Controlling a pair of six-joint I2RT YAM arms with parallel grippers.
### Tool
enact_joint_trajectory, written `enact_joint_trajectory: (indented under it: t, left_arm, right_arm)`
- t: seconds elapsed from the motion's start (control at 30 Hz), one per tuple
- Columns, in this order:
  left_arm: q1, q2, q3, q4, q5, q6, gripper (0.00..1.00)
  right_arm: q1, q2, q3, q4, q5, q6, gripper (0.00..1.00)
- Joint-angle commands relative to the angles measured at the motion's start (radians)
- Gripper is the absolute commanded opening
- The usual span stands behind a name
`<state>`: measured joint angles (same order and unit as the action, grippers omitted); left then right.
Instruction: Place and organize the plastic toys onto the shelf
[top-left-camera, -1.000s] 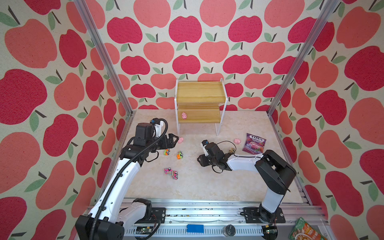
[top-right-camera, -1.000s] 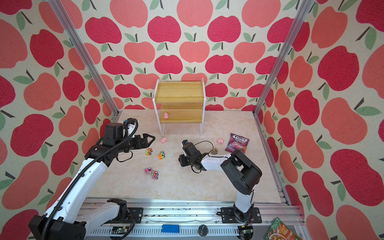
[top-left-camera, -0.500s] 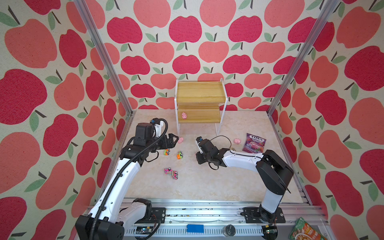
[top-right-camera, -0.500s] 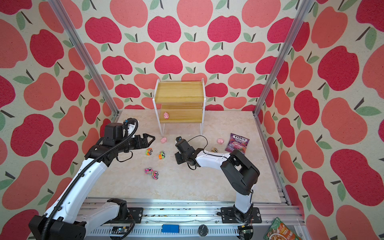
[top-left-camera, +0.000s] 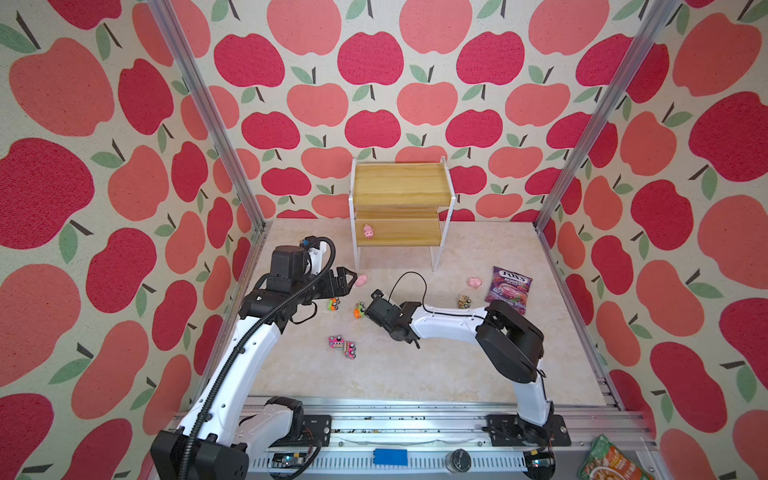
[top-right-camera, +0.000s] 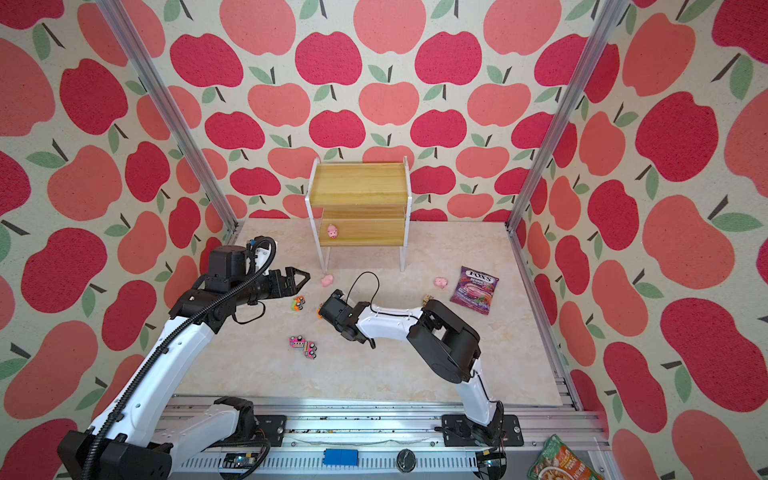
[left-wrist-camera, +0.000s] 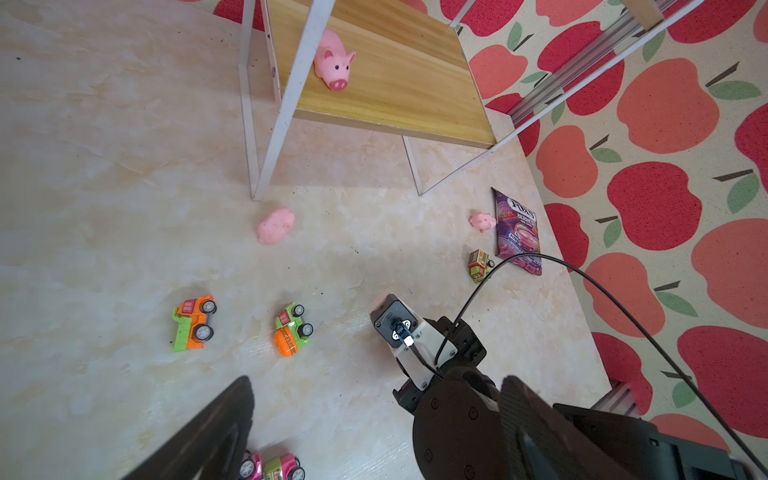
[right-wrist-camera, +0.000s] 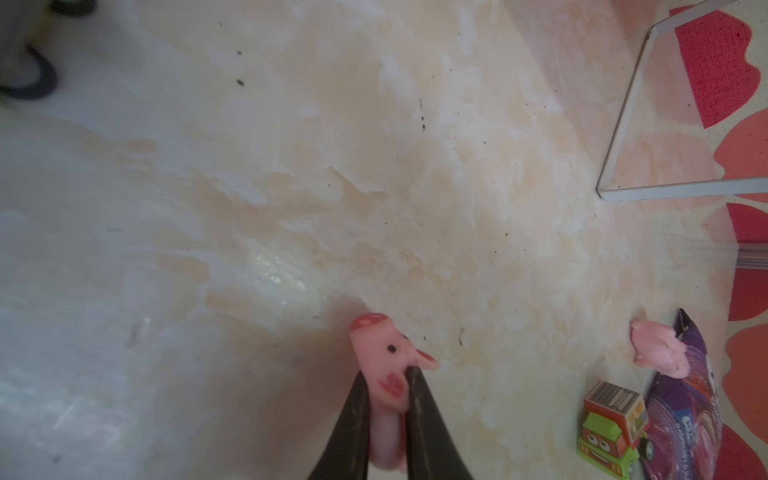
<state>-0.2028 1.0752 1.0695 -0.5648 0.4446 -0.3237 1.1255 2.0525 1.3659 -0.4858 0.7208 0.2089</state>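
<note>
My right gripper (right-wrist-camera: 388, 374) is shut on a small pink pig (right-wrist-camera: 384, 353), held low over the floor near an orange and green truck (top-left-camera: 359, 311). My left gripper (top-left-camera: 347, 276) hangs open and empty above a second such truck (top-left-camera: 333, 304), close to a pig lying on the floor (top-left-camera: 360, 280). The shelf (top-left-camera: 399, 189) stands at the back wall with one pig (top-left-camera: 368, 231) on its lower board. Another pig (top-left-camera: 474, 282) and a brown truck (top-left-camera: 464, 301) lie to the right. Two pink trucks (top-left-camera: 343, 346) sit together nearer the front.
A purple candy bag (top-left-camera: 509, 289) lies flat at the right, beside the pig and the brown truck. The shelf's white legs (left-wrist-camera: 266, 166) stand just behind the left gripper's area. Patterned walls enclose three sides, and a metal rail (top-left-camera: 415, 424) runs along the front.
My right gripper has shut on the pink pig and the arm has swung left toward the middle. The left arm has not moved.
</note>
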Motion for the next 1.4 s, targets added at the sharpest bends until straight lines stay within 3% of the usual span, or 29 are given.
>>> enact_joint_trajectory:
  t: [0.0, 0.2, 0.47, 0.87, 1.13, 1.37]
  left_arm:
    - [0.006, 0.002, -0.002, 0.005, -0.004, 0.000, 0.95]
    - [0.008, 0.005, -0.002, 0.008, -0.001, -0.002, 0.94]
    - [0.008, 0.004, -0.003, 0.011, 0.005, -0.005, 0.94]
    - [0.008, 0.002, -0.003, 0.011, 0.011, -0.005, 0.94]
    - [0.008, 0.003, -0.003, 0.013, 0.017, -0.004, 0.94]
    - [0.008, 0.006, -0.002, 0.011, 0.020, -0.005, 0.94]
  right_arm:
    - [0.028, 0.062, 0.029, -0.109, 0.081, -0.023, 0.18]
    - [0.061, 0.053, 0.017, -0.088, 0.029, 0.009, 0.27]
    - [0.067, -0.078, -0.059, 0.015, -0.046, 0.005, 0.45]
    - [-0.043, -0.336, -0.345, 0.304, -0.264, 0.104, 0.71]
    - [-0.093, -0.366, -0.498, 0.496, -0.383, 0.181, 0.80]
    - [-0.120, -0.334, -0.548, 0.573, -0.371, 0.218, 0.81]
